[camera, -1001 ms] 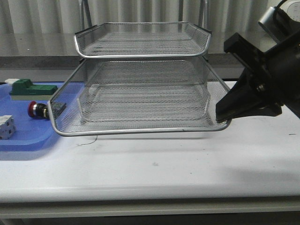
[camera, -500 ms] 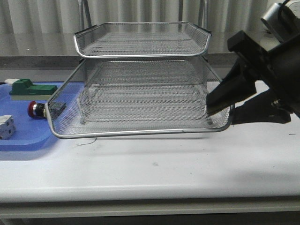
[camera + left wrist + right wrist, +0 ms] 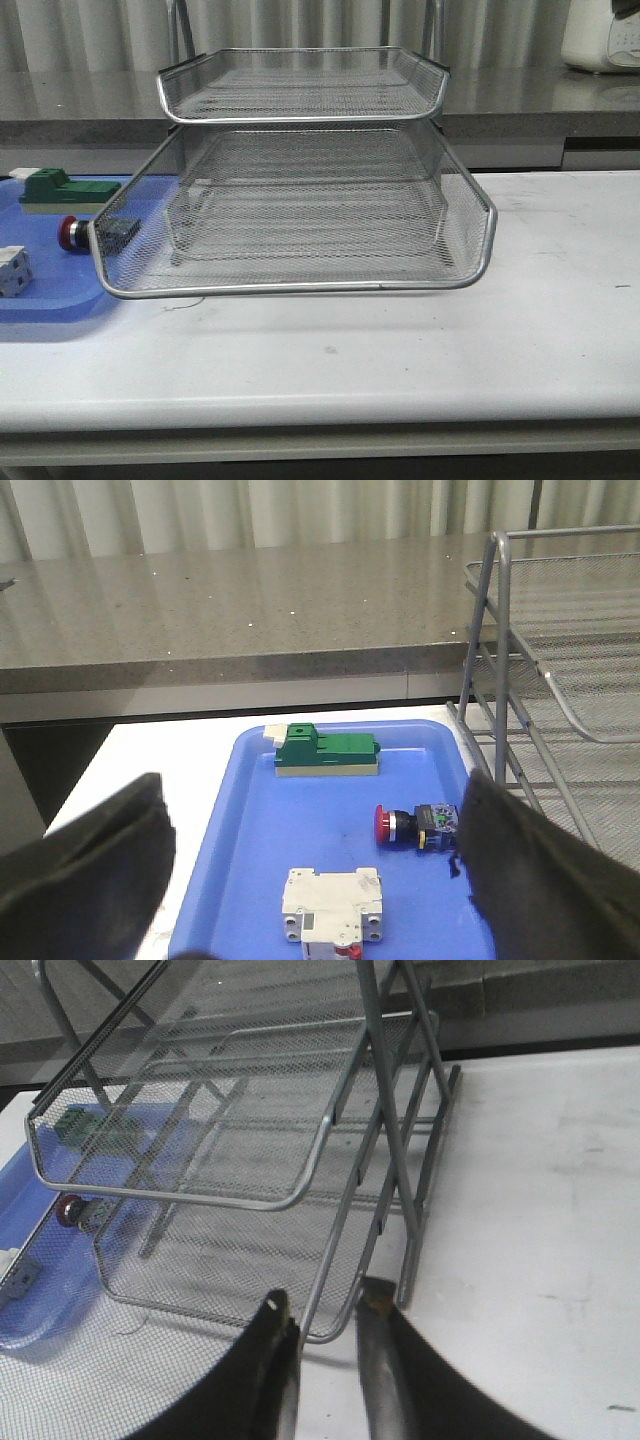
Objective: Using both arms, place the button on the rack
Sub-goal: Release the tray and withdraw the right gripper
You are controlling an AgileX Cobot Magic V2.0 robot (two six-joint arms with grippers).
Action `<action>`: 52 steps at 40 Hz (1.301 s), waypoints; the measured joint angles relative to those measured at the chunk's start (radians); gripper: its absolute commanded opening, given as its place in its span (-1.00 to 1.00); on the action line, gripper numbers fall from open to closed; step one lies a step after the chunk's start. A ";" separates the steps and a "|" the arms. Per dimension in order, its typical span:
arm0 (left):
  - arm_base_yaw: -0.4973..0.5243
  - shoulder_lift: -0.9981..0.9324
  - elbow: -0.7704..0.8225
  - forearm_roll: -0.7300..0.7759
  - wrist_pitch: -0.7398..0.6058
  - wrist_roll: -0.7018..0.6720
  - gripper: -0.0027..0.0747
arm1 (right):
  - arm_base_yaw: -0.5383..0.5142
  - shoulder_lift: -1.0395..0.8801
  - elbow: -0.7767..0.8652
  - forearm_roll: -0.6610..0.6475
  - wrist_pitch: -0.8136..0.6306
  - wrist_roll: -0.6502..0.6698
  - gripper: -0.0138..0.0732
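The button (image 3: 75,233), red-headed with a black body, lies on its side on the blue tray, close to the left corner of the rack's (image 3: 300,290) lowest tier. Only a bit of my right gripper shows in the front view, at the top right corner. In the left wrist view my left gripper (image 3: 312,790) is open wide above the blue tray, and the button (image 3: 415,825) lies just inside its one finger, untouched. In the right wrist view my right gripper (image 3: 323,1297) is open by a narrow gap. The rack's (image 3: 330,1130) lower rim corner shows beyond its fingertips, with nothing gripped. The button (image 3: 70,1210) shows through the mesh.
The blue tray (image 3: 50,300) sits at the table's left, also holding a green-and-beige block (image 3: 60,190) and a white block (image 3: 12,270). A grey counter (image 3: 560,100) runs behind the table. Bare white tabletop (image 3: 560,260) lies right of the rack.
The right arm has almost left the front view, where its gripper was at the lowest tier's right front corner. That tier's front rim now sits slightly lower and further left.
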 measured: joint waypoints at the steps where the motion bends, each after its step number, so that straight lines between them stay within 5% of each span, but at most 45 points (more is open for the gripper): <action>1: 0.000 0.000 0.000 0.000 0.000 0.000 0.48 | 0.000 -0.005 -0.013 -0.033 0.009 0.030 -0.40; 8: 0.000 0.000 0.000 0.000 0.000 0.000 0.48 | 0.008 -0.023 -0.107 -0.310 0.095 0.192 -0.83; 22: 0.000 0.000 0.000 0.000 0.000 0.000 0.48 | 0.137 -0.120 -0.133 -0.682 0.187 0.456 -0.82; 52: 0.000 0.000 0.000 0.000 0.002 0.000 0.48 | 0.144 -0.817 0.450 -0.722 0.014 0.504 -0.82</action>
